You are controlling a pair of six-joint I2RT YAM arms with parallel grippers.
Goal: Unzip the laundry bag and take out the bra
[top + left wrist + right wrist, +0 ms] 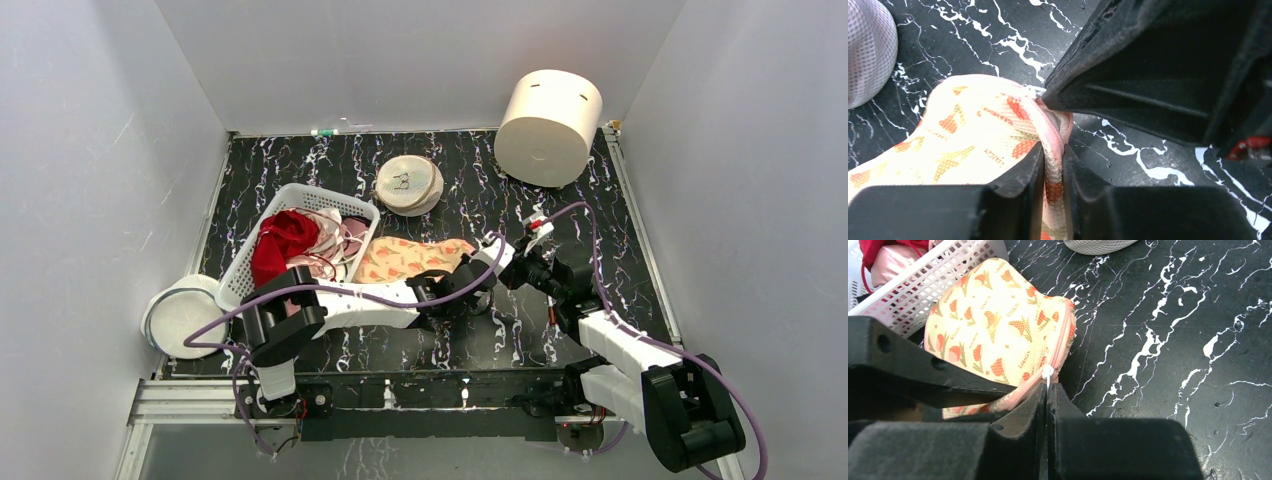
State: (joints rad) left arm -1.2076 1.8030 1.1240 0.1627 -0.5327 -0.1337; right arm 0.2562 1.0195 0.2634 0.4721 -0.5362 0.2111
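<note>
The laundry bag (410, 258), peach-cream with orange-red leaf print and pink zip, has its right end held up off the black marbled table beside the white basket. My left gripper (1052, 167) is shut on the bag's pink-trimmed edge (1053, 150) at its right end. My right gripper (1047, 390) is shut on the small white zip pull (1047, 373) at that same end of the bag (993, 325). The two grippers meet at the bag's right tip (480, 268). The bag looks closed along its zip. The bra is hidden from view.
A white basket (262, 222) with a red garment (282, 240) and pink clothes stands left of the bag. A round cream mesh disc (408, 184) lies behind it. A large cream cylinder (549, 113) stands back right. A white round container (182, 314) sits front left.
</note>
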